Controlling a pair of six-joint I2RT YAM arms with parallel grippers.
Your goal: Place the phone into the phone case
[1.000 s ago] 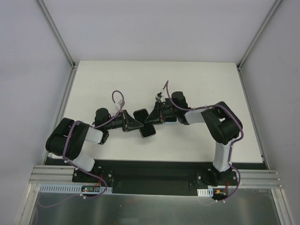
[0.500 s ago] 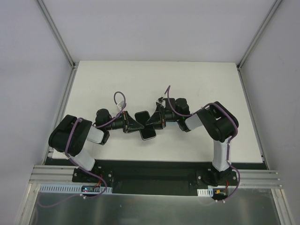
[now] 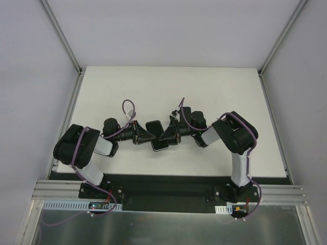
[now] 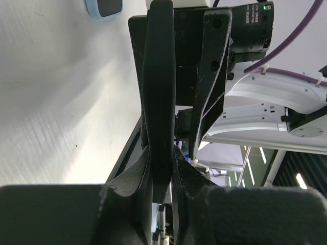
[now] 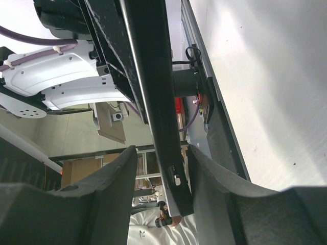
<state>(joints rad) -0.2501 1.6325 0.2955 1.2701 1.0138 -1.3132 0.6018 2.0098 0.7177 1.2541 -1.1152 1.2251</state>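
A thin black slab, which I take to be the phone (image 3: 154,126), is held flat above the table between both arms. My left gripper (image 3: 149,133) is shut on it. In the left wrist view its fingers (image 4: 138,173) pinch the slab (image 4: 159,76) from both sides. My right gripper (image 3: 167,135) is open around the slab's other end. In the right wrist view the slab (image 5: 148,76) stands between the spread fingers (image 5: 115,176), nearer the right one, with a gap on the left. A light-blue-rimmed phone case (image 3: 161,145) lies flat on the table beneath my right gripper, its corner showing in the left wrist view (image 4: 103,7).
The white table (image 3: 225,92) is enclosed by pale walls with metal posts (image 3: 64,38) at the back corners. A black strip and aluminium rail (image 3: 168,191) run along the near edge, where the arm bases stand.
The right gripper's jaws have spread apart around the slab, and its wrist has swung a little toward the near edge. The left gripper keeps its grip and has hardly moved.
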